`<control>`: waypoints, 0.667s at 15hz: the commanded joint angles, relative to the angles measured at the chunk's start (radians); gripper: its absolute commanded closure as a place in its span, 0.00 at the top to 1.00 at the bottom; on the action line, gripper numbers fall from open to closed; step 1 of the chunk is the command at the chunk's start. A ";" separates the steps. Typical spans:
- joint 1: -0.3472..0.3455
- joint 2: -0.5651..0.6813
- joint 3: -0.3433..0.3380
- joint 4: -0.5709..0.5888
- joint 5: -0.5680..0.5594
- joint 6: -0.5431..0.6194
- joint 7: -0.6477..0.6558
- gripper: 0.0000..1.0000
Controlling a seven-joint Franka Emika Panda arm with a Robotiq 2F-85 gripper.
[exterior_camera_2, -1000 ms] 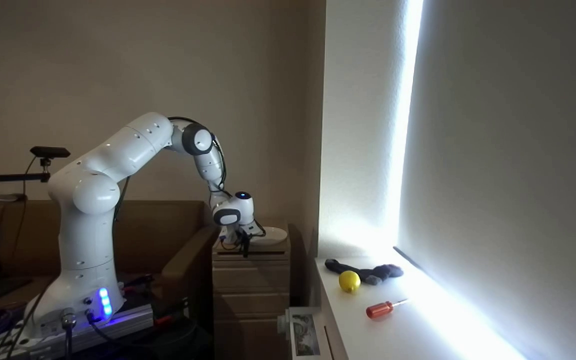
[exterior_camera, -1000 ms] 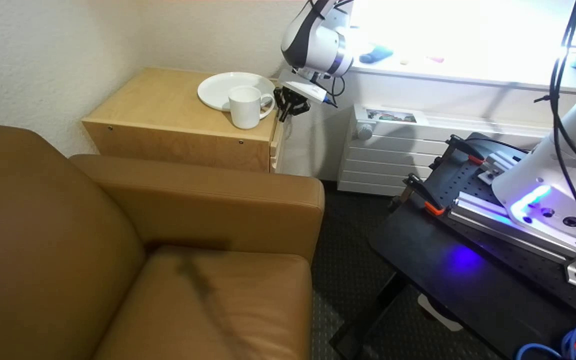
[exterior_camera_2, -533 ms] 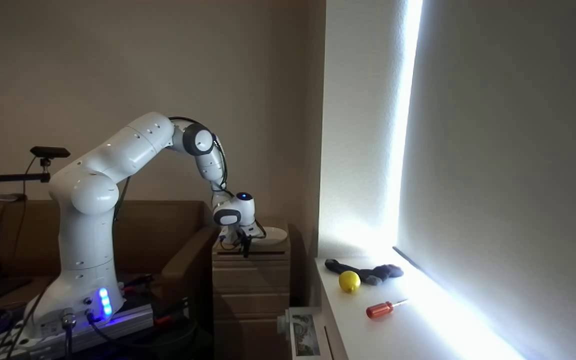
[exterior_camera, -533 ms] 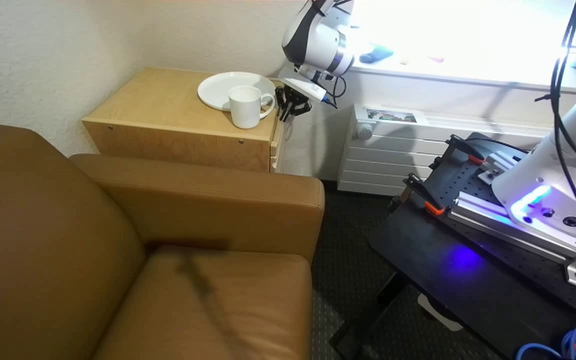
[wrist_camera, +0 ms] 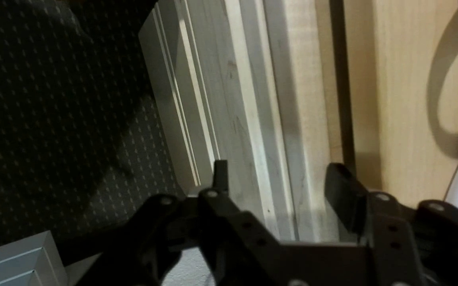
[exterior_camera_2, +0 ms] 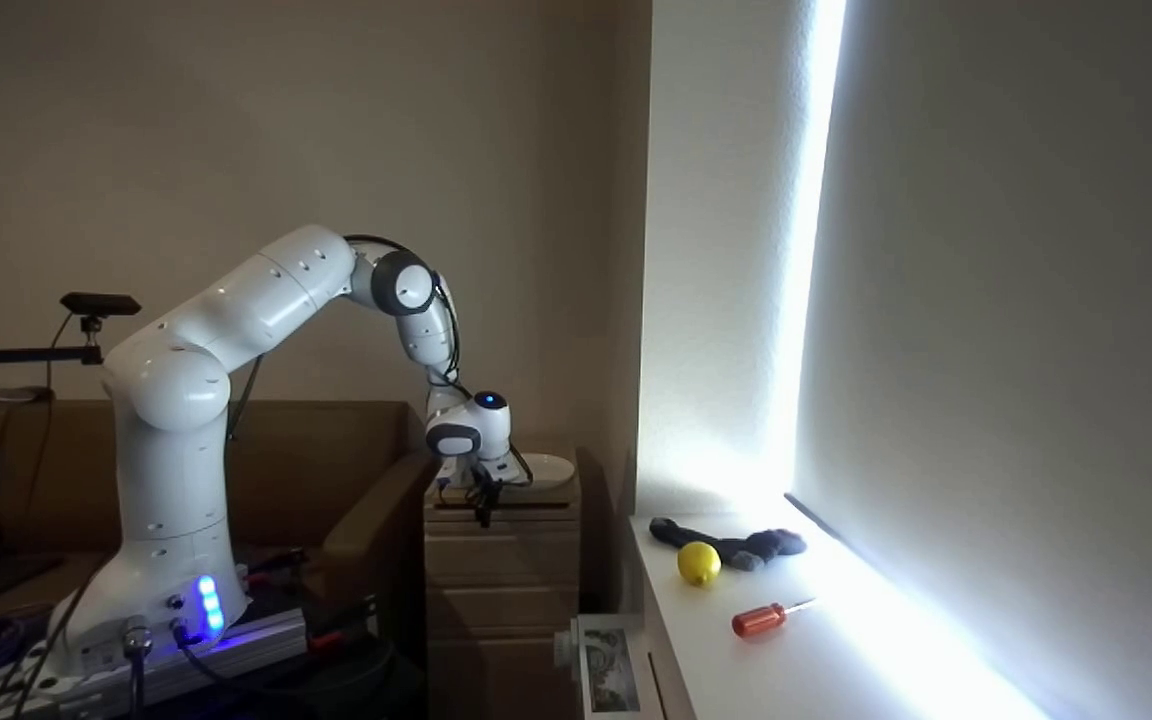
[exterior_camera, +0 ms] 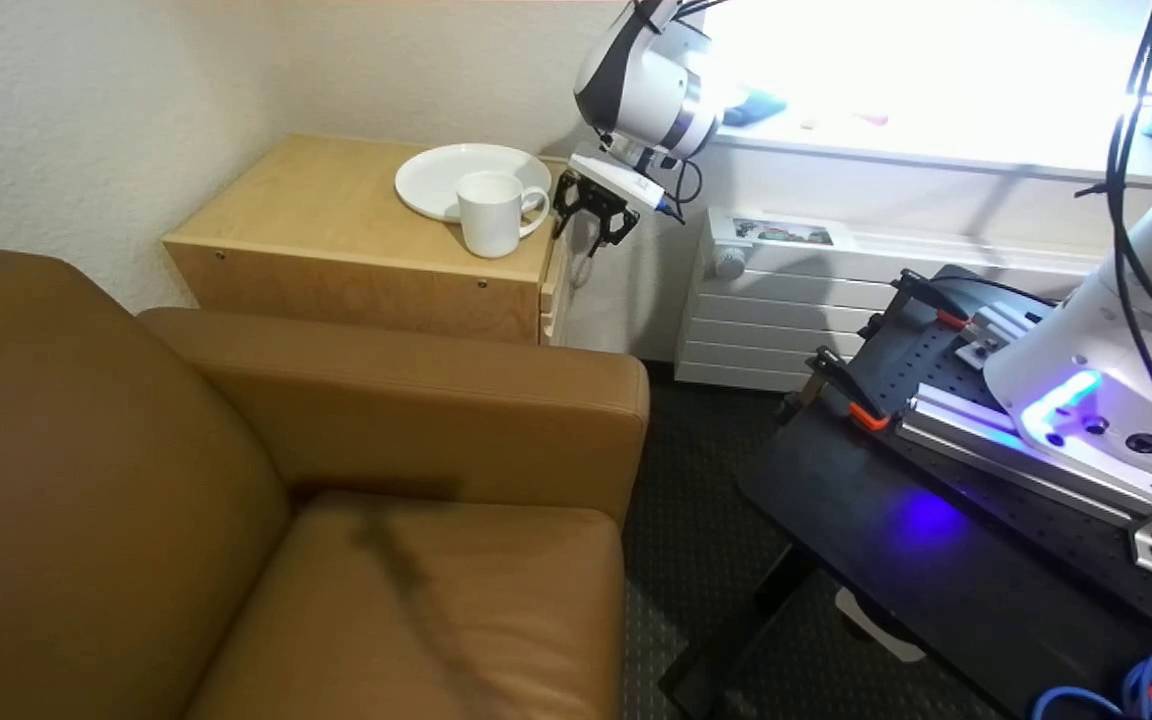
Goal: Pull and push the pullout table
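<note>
White cylindrical mug (exterior_camera: 488,216), upright, contents unclear, and round white plate (exterior_camera: 458,164) atop boxy light-wood end table (exterior_camera: 336,200); black gripper (wrist_camera: 278,173) spread wide near table's thin tan-wood pullout board (wrist_camera: 305,79).

The arm (exterior_camera_2: 261,290) is displaying glossy, rounded white segments (exterior_camera_2: 186,388), dark grey rings (exterior_camera_2: 386,283) are framing its white joint caps (exterior_camera_2: 414,288), and black cables (exterior_camera_2: 455,335) are running along the forearm (exterior_camera_2: 426,345). In an exterior view, blue lights (exterior_camera_2: 207,605) are glowing at four o'clock on the base (exterior_camera_2: 141,570), and a dark, blue-lit cap (exterior_camera_2: 489,400) is crowning the wrist (exterior_camera_2: 484,430) at one o'clock. The pincer (wrist_camera: 277,174) is showing black links (wrist_camera: 390,216) with pale round screws (wrist_camera: 382,196).
</note>
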 commanded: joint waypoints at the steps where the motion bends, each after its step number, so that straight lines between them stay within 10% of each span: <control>1: -0.015 0.025 0.052 -0.007 -0.018 0.098 -0.092 0.97; 10: 0.097 0.034 -0.093 -0.021 -0.123 0.022 -0.043 1.00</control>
